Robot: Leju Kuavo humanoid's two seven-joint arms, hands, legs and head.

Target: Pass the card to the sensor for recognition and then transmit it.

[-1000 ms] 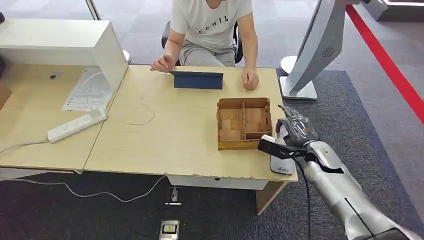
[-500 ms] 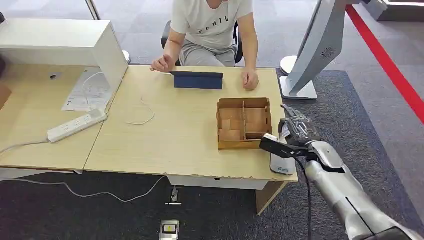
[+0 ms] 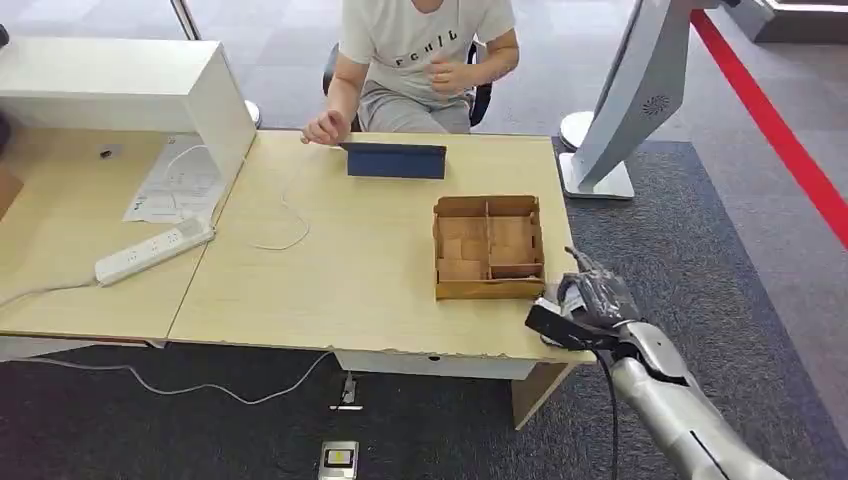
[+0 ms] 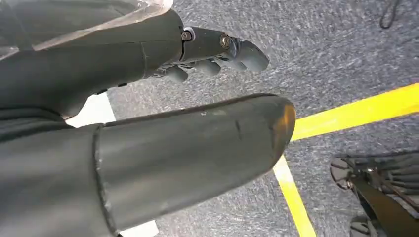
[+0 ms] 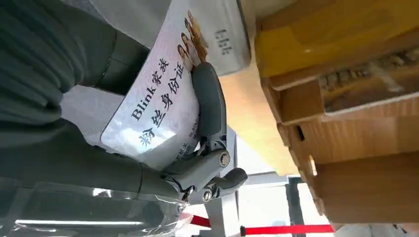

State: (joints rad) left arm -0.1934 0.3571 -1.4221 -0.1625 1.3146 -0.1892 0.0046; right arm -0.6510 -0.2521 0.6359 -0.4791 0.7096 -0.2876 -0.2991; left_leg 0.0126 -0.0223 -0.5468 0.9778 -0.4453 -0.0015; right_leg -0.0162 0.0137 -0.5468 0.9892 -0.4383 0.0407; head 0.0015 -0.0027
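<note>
Head view: the right hand [image 3: 592,300] is seen at the table's [image 3: 330,270] near right corner, over a grey sensor pad [image 3: 552,330] that is mostly hidden beneath it, just beside the wooden divided box [image 3: 488,246]. A person [image 3: 425,50] is seated at the far side, behind a dark blue tablet stand [image 3: 396,160]. A white power strip [image 3: 155,250] w/ cable is laid at the left, near papers [image 3: 175,185] and a white cabinet [image 3: 130,90]. A grey monitor stand [image 3: 625,110] is placed on the carpet at the right.

Left wrist view: the left hand [image 4: 148,98] is hung over grey carpet w/ yellow floor tape [image 4: 356,106]; nothing is held, thumb kept apart from the curved fingers [image 4: 232,47].

Right wrist view: the card [image 5: 165,101], printed w/ "Blink" and Chinese characters, is gripped in the right hand, pressed by a finger [image 5: 210,103] across its face. It is held close to the sensor pad, next to the box wall; contact can't be told.
</note>
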